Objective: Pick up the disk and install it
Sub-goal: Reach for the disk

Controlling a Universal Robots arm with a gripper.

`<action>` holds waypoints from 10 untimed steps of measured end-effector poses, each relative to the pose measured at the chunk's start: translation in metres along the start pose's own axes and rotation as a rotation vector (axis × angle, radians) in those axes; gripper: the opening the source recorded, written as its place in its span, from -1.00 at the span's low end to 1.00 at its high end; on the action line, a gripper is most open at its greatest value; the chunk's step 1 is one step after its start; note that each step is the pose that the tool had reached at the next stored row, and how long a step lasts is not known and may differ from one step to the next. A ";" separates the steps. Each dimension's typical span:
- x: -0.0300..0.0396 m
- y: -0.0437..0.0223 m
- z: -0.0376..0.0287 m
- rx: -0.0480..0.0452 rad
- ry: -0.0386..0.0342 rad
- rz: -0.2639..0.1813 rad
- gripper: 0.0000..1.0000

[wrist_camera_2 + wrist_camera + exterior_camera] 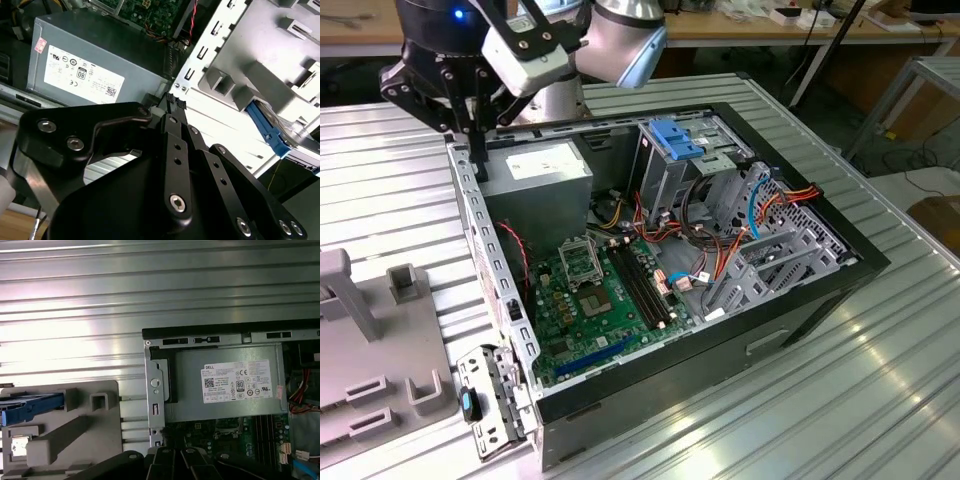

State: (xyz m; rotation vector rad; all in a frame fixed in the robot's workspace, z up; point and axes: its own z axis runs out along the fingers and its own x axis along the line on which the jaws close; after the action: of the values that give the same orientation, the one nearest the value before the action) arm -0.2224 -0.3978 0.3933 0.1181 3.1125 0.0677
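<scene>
The disk [32, 407] lies in a grey holder [75, 440] beside the computer case, its blue carrier rail showing. In the second wrist view the disk [270, 129] shows the same blue rail along a grey metal body, tucked under the holder's posts. My black gripper [478, 150] hangs over the rear corner of the open case [720, 290], between the holder and the power supply, apart from the disk. Its fingers [172, 105] are shut with nothing between them. The gripper [177, 454] also shows in the first wrist view.
A grey power supply box [545, 180] with a white label fills the case's rear corner. A blue bracket [675, 138] sits on the drive cage, with the motherboard [595, 290] and loose cables [720, 240] below. The case stands on a ribbed metal table [880, 400].
</scene>
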 end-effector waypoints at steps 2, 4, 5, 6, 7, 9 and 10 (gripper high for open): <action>0.0049 -0.0004 -0.0002 0.0000 0.0000 0.000 -0.79; 0.0106 -0.0008 -0.0003 0.0001 0.0000 0.000 -0.79; 0.0129 -0.0010 -0.0004 0.0001 0.0000 0.000 -0.79; 0.0154 -0.0012 -0.0005 0.0001 0.0001 0.000 -0.79; 0.0173 -0.0013 -0.0005 0.0001 0.0000 0.000 -0.79; 0.0224 -0.0017 -0.0006 0.0000 0.0000 0.000 -0.79; 0.0249 -0.0019 -0.0007 0.0000 0.0000 0.000 -0.79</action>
State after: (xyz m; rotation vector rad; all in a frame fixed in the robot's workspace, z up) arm -0.2474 -0.3978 0.3933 0.1181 3.1124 0.0677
